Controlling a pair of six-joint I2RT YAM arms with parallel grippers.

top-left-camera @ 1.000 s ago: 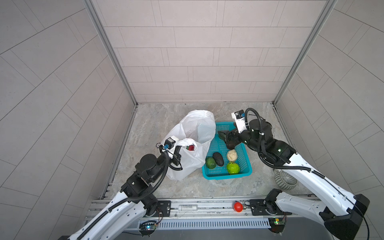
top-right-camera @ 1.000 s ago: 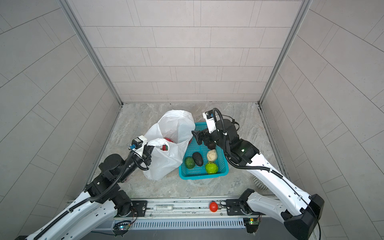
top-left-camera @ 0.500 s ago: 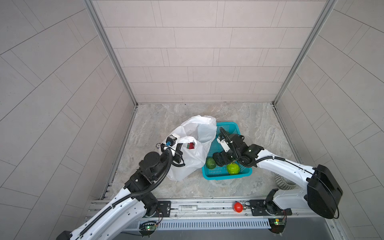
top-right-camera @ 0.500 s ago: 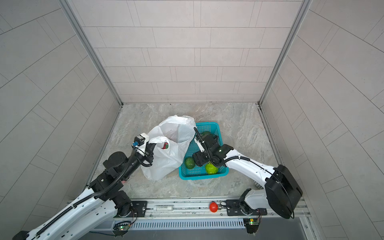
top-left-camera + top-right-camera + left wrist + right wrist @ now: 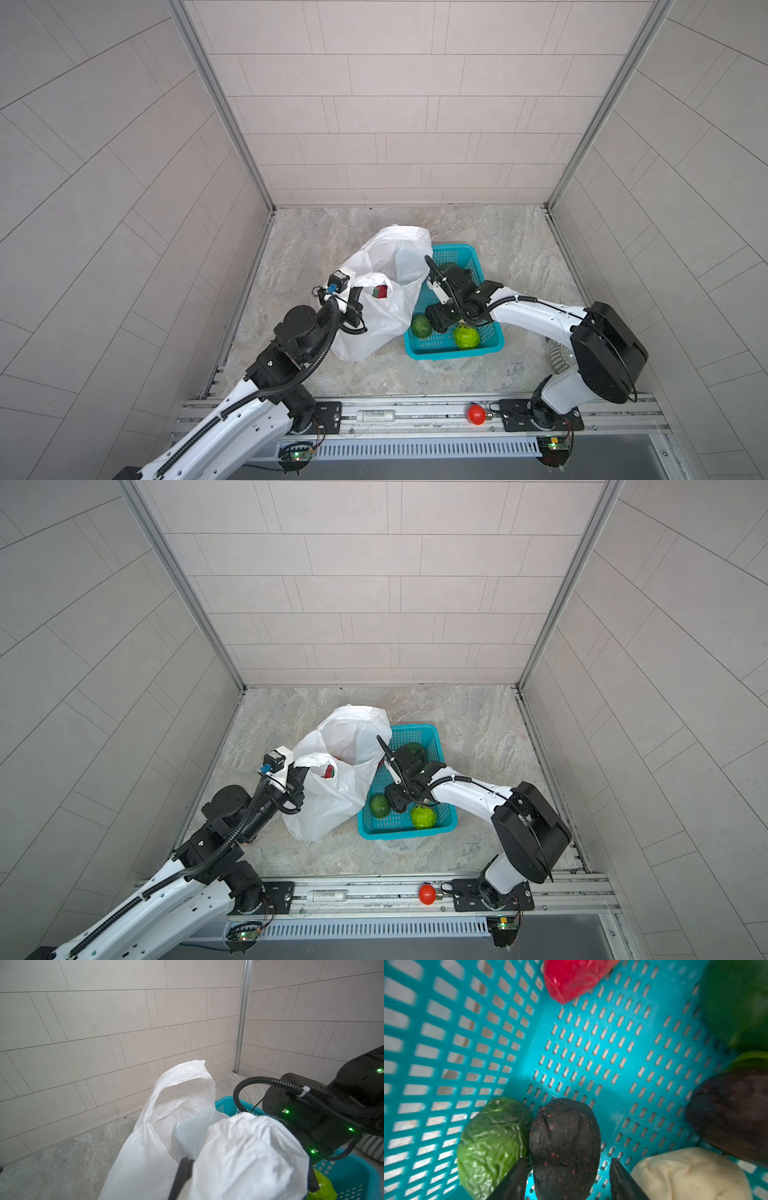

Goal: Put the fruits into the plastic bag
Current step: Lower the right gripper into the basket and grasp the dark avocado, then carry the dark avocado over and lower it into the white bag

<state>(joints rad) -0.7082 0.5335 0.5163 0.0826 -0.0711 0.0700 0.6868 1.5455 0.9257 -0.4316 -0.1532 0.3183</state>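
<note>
The right claw (image 5: 568, 1161) stood half open around a black fruit (image 5: 564, 1136) in the basket (image 5: 612, 1043), the left claw (image 5: 186, 1164) pinched the bag (image 5: 376, 328), and the smooth fruit could slip out if squeezed off-centre.

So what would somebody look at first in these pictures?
Probably the bright teal basket in the middle of the floor, with toy fruits in it. The right gripper reaches into it, jaws either side of a black speckled fruit but not closed on it. Beside the basket, the left gripper pinches the big white plastic bag.
</note>
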